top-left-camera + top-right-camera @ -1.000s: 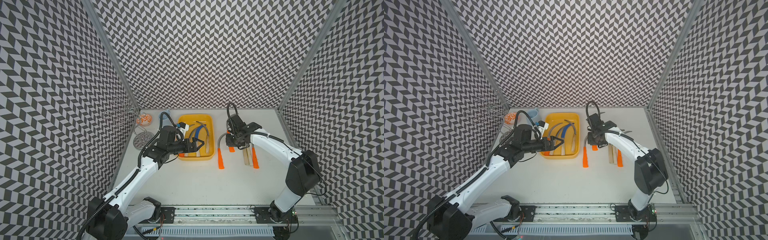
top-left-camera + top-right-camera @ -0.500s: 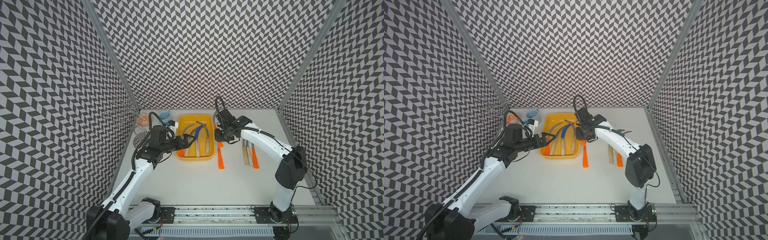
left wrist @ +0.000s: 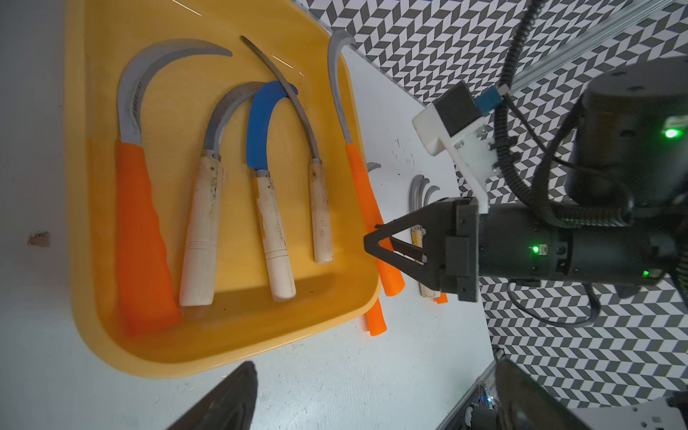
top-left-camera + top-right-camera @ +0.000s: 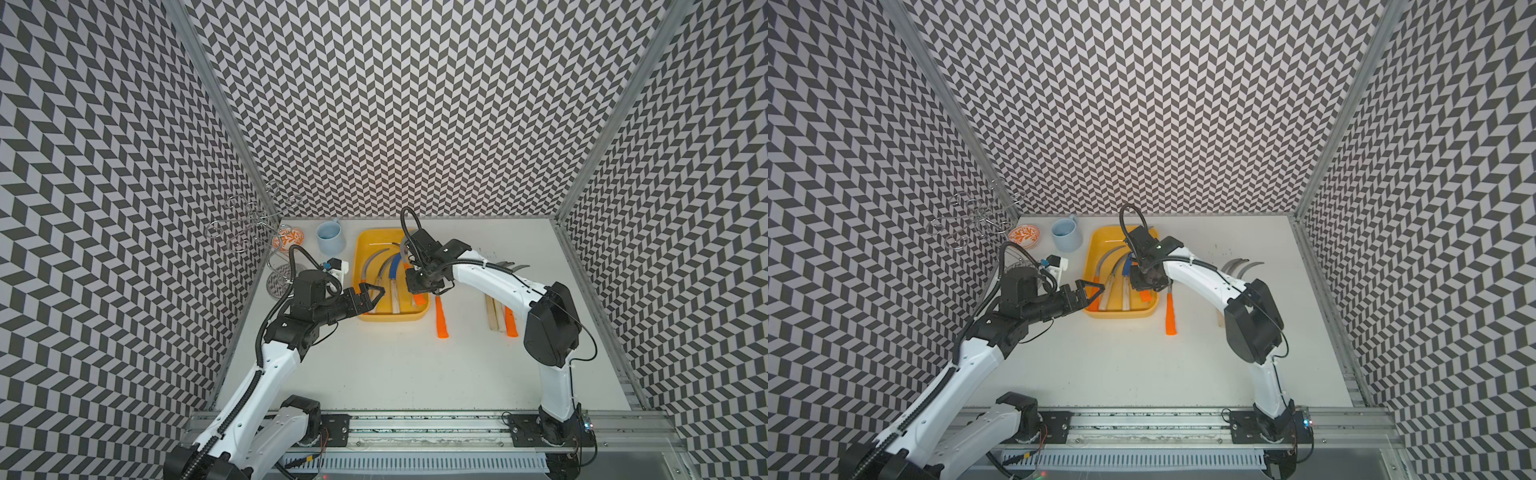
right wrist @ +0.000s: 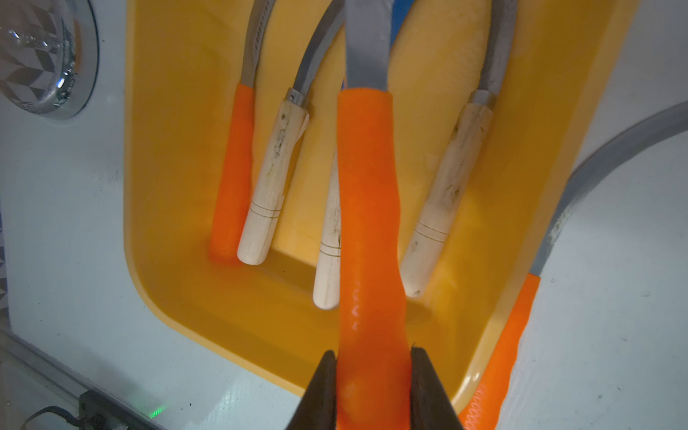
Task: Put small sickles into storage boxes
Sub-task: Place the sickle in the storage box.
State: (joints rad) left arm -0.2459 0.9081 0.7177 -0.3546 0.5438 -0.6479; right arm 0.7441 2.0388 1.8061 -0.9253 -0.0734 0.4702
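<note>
The tray [image 4: 390, 318] is seen under the right gripper [image 5: 372, 353], whose jaws are clamped on an orange sickle [image 5: 366, 223] by its handle. Four sickles [image 3: 203, 223] are laid in it, ahead of the left gripper [image 3: 376, 366], whose jaws are spread apart.

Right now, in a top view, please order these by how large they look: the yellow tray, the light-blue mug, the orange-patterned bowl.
1. The yellow tray, clearly the largest.
2 and 3. The light-blue mug and the orange-patterned bowl look about alike, so I do not rank them.
</note>
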